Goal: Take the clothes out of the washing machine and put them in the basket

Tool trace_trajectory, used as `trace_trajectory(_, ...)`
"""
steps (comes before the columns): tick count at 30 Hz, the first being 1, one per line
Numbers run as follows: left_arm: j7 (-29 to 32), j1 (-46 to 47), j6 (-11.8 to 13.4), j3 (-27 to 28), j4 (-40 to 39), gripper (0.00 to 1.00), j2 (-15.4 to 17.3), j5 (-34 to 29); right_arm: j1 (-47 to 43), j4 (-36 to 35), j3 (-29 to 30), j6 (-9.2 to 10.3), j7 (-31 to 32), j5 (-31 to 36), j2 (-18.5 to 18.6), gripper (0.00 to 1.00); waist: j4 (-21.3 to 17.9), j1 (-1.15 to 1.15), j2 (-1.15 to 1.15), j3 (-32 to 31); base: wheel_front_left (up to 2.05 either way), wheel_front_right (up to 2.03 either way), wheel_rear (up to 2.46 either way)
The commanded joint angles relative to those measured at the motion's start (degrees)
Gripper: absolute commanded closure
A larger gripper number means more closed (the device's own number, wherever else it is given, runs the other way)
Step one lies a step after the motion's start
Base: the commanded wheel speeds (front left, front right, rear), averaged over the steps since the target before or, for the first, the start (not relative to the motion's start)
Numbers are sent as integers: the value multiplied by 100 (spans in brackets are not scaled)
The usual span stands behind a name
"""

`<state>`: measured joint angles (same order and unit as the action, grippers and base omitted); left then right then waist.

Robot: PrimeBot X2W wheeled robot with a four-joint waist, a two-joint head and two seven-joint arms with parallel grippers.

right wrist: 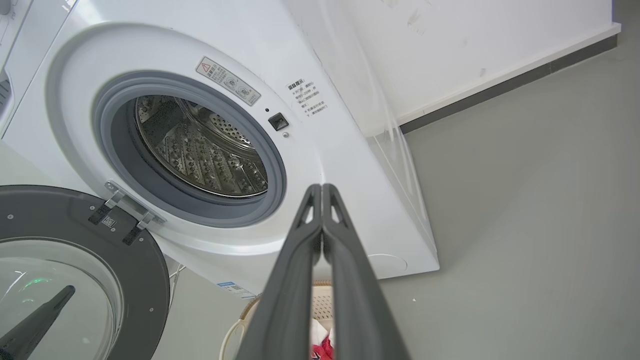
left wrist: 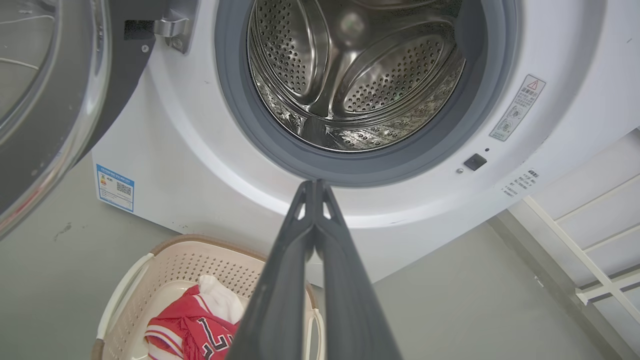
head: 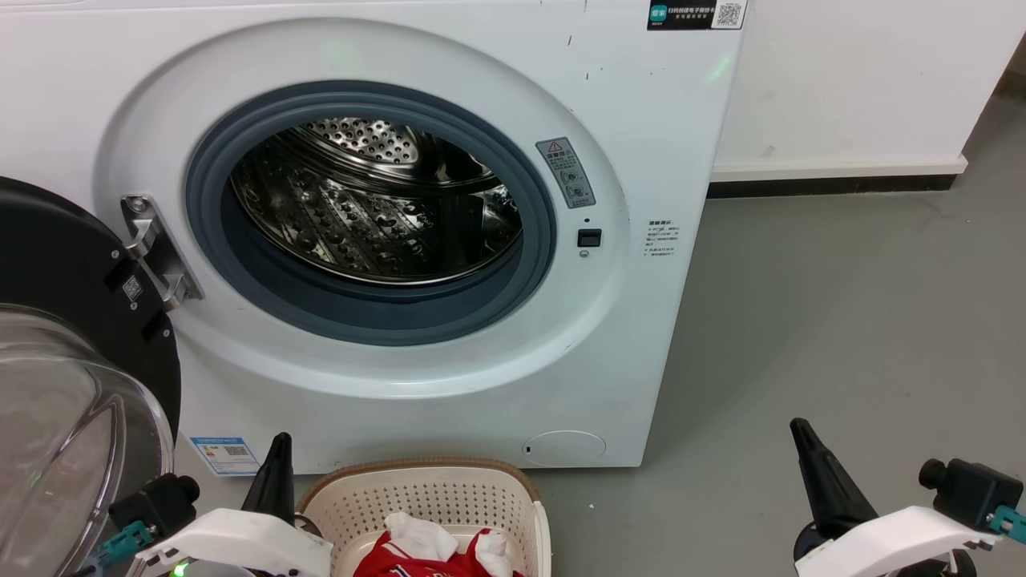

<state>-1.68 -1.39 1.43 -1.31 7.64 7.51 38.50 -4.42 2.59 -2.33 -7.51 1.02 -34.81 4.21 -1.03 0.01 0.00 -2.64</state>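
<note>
The white washing machine (head: 385, 385) stands with its black-framed glass door (head: 72, 385) swung open to the left. Its steel drum (head: 377, 208) shows bare metal. In front of it on the floor sits the cream basket (head: 425, 493), holding red clothes (head: 425, 557) with white trim; the jersey's lettering shows in the left wrist view (left wrist: 200, 330). My left gripper (head: 279, 449) is shut and empty beside the basket's left rim. My right gripper (head: 801, 437) is shut and empty over the floor to the right. Both pairs of fingertips meet in the wrist views (left wrist: 316, 186) (right wrist: 321, 189).
Grey floor (head: 842, 336) stretches right of the machine to a white wall with a dark skirting (head: 834, 186). A white rack (left wrist: 590, 250) stands at the machine's right side in the left wrist view. The open door takes up the space at the left.
</note>
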Motion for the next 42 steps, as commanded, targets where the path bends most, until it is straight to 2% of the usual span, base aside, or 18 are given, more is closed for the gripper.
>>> trace_trajectory(1,29,181,-59,56,-46,100,1,207,208,-24,26,0,-3,-255,42,100,2,0,0,4,0,0,0)
trace_trajectory(12,157,286,-198,177,65,100,-75,1062,349,163,94,0,31,-1229,70,100,14,0,0,36,0,0,0)
trace_trajectory(42,448,516,-507,448,311,100,-243,2921,668,575,294,1,137,-3297,90,100,44,0,0,120,0,0,0)
